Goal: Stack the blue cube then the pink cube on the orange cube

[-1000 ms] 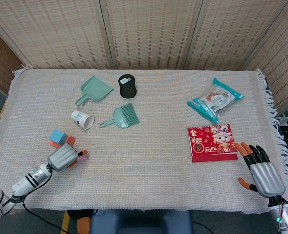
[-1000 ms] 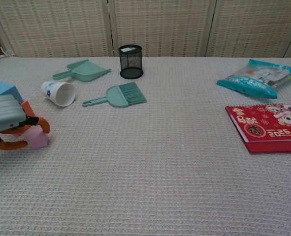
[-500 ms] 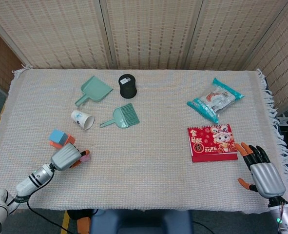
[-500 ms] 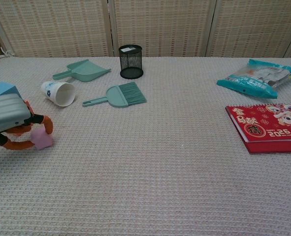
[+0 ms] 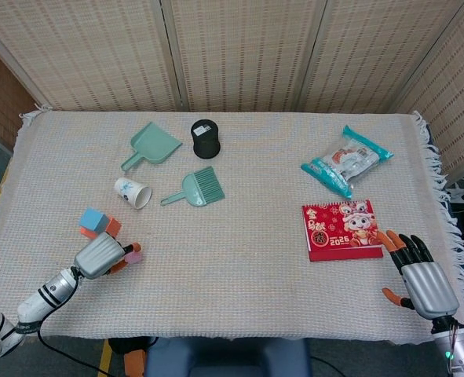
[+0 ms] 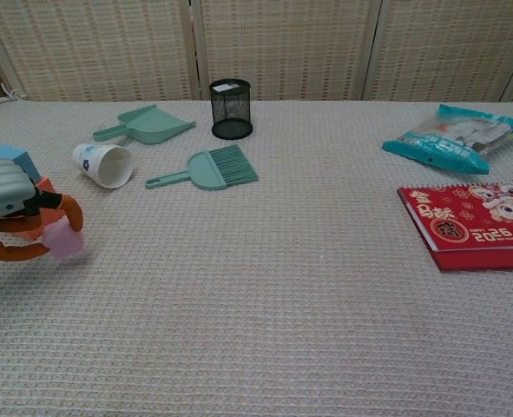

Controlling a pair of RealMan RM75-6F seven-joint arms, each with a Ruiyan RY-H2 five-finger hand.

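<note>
One cube of two stacked: blue cube (image 5: 94, 219) sits on orange cube (image 5: 112, 228). Left hand (image 5: 100, 255) pinches pink cube (image 6: 63, 240) in its fingers (image 6: 72, 211), just beside the stack. Pink placement remains. Right hand (image 5: 425, 283) idle, fingers spread, holding nothing.

Head view looks steeply down from above the near edge of the table (image 5: 239, 290), showing it whole. Chest view sits low and close, facing across it. Both share the black mesh cup (image 5: 205, 138) (image 6: 231, 109).
</note>
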